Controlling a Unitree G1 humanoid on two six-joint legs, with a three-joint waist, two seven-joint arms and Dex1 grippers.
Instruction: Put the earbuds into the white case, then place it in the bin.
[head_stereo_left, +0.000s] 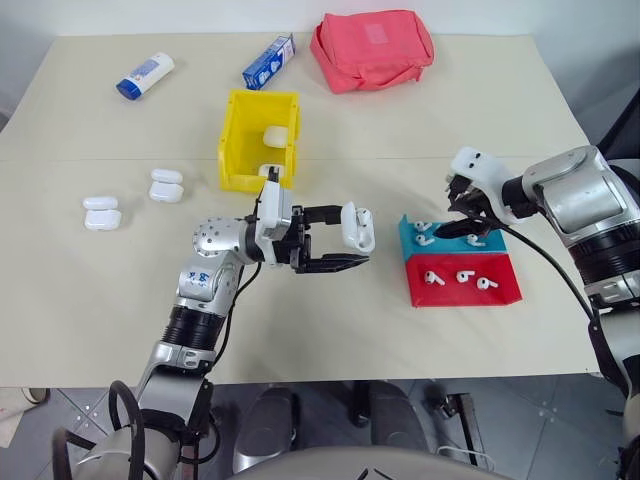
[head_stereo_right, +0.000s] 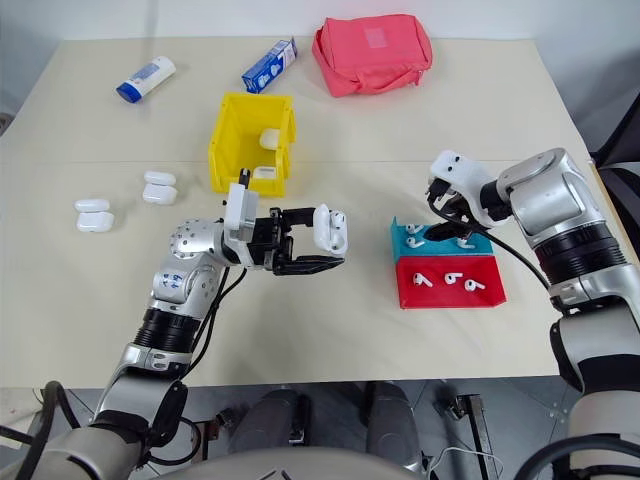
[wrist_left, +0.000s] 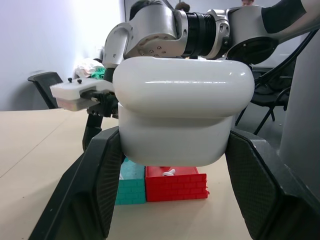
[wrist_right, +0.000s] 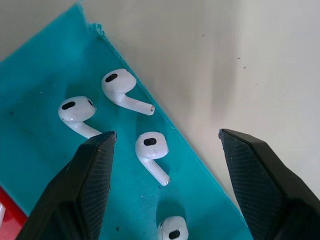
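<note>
The left end effector (head_stereo_left: 338, 243) grips the white case (head_stereo_left: 357, 227) above the bench (head_stereo_left: 100, 300), its long axis level. The right end effector (wrist_right: 165, 150) hangs open over earbuds (wrist_right: 152, 150) on the teal tray (wrist_right: 35, 150).

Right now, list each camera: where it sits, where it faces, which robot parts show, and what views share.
Left eye and right eye: head, looking down over the table; both arms show.
Left wrist: along the left gripper shut on the white case, toward the teal tray and red tray.
Right wrist: above the teal tray, open right gripper over earbuds.
Shared: the teal tray.
</note>
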